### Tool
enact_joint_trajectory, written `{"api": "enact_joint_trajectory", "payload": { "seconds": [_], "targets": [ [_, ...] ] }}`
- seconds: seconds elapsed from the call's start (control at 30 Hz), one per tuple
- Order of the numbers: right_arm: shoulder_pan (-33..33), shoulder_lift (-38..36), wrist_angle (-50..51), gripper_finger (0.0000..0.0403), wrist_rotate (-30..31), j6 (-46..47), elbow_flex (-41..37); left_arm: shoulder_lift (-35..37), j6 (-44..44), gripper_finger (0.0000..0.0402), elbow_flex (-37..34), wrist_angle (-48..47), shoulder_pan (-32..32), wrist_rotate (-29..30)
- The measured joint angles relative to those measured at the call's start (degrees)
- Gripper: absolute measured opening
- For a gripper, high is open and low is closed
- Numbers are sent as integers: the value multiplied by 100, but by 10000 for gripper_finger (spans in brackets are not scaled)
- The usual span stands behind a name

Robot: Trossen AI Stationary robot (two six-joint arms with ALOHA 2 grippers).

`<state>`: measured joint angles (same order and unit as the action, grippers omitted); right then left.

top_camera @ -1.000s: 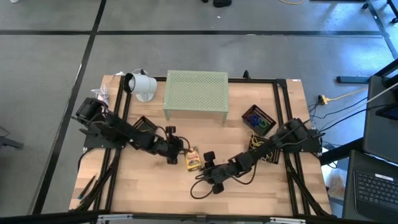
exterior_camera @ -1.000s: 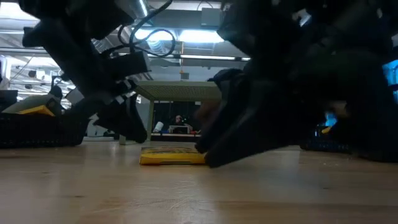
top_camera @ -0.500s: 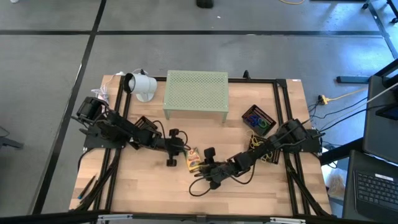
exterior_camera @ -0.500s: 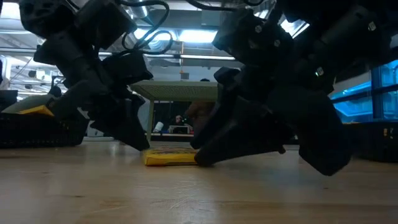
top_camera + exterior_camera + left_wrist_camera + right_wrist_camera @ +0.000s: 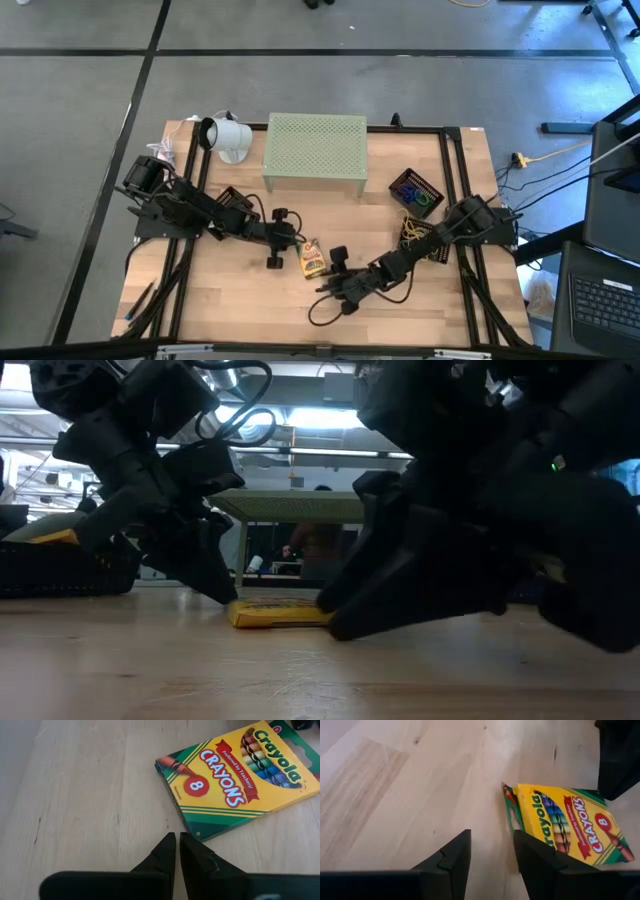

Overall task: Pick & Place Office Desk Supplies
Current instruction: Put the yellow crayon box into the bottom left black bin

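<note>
Lying flat on the pale wood-grain surface (image 5: 75, 795), a glossy rectangular Crayola crayon box (image 5: 235, 775) sits between the left gripper (image 5: 177, 851), fingers together, and the right gripper (image 5: 491, 851), fingers apart.

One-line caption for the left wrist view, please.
Left hand, fingers shut and empty, hovers just short of a flat Crayola crayon box on the wooden table.

Even overhead light, low view backlit, silhouetted

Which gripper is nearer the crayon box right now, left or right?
Left, narrowly. The left gripper sits shut at the crayon box's corner, on the side toward the left arm. The right gripper, open, is just off the box's opposite end, holding nothing.
</note>
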<state>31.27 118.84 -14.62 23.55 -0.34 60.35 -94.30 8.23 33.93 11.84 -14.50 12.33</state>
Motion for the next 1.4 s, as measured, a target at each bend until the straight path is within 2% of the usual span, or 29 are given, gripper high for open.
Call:
{"api": "enact_joint_trajectory", "payload": {
  "seconds": [0.17,0.27,0.37,0.67,1.07,1.4],
  "targets": [
    [-75,197,-152,152,86,12,28,0,-2,17,2,-2,0,-41],
    [-70,228,-176,152,434,9,31,0,0,17,2,-2,0,-118],
    [-72,239,-268,152,520,-80,18,0,0,17,2,0,0,-204],
    [-81,255,-295,148,820,-173,8,0,13,17,4,46,-13,-701],
    [-85,257,-285,76,900,-153,3,0,-2,17,4,44,-11,-1008],
    [-83,259,-301,15,878,-101,-2,0,0,17,4,44,-11,-969]
  ]
}}
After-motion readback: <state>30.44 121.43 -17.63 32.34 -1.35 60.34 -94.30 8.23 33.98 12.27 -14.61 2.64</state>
